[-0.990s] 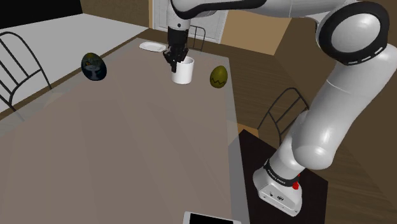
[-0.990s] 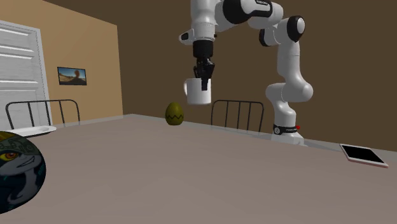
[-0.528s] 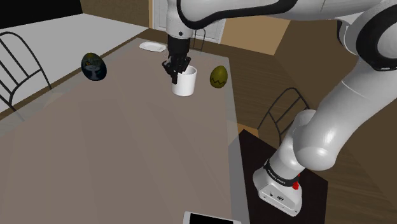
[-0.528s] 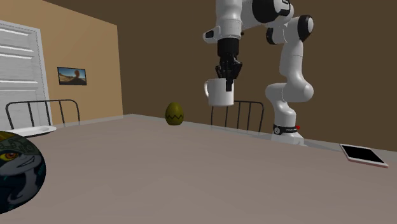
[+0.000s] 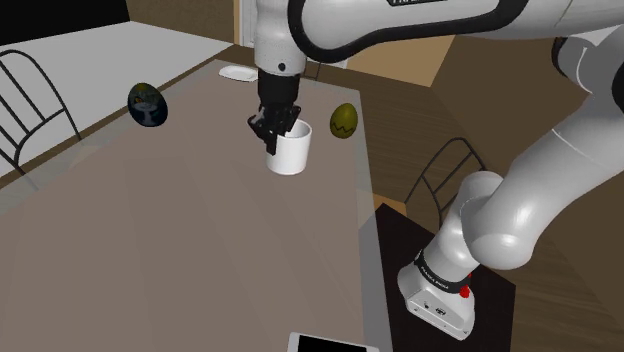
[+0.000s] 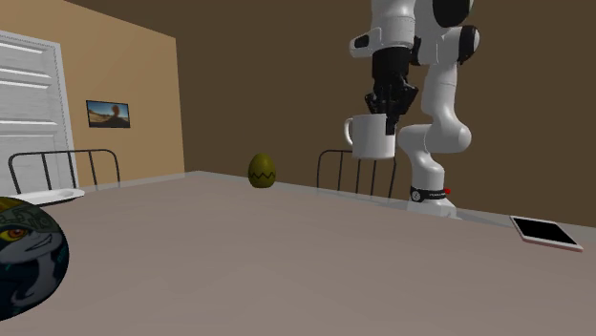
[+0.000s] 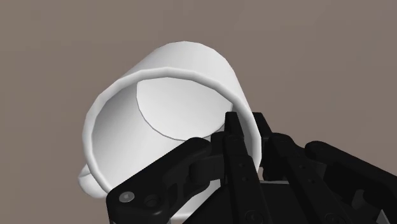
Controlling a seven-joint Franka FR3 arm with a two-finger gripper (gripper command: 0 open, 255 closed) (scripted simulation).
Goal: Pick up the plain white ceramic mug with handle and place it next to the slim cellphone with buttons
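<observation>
The white mug (image 5: 291, 152) hangs in the air above the grey-brown table (image 5: 180, 230), held by its rim. My black gripper (image 5: 273, 137) is shut on the mug's wall, one finger inside and one outside. From the second exterior view the mug (image 6: 370, 137) is high over the table, its handle toward that view's left, under my gripper (image 6: 389, 119). In the wrist view the mug (image 7: 172, 89) tilts away from the gripper (image 7: 245, 143), opening facing the camera. The cellphone (image 5: 333, 343) lies flat at the table's near edge; the cellphone (image 6: 545, 233) is at the second exterior view's right.
An olive egg with a zigzag (image 5: 344, 120) stands near the table's far right edge. A dark painted egg (image 5: 148, 104) sits at the left side, and a small white dish (image 5: 238, 72) at the far end. Metal chairs (image 5: 30, 105) flank the table. My stand (image 5: 440, 290) is beside the table.
My gripper has carried the mug toward the near end of the table, away from the white dish and past the olive egg. The grip has stayed shut.
</observation>
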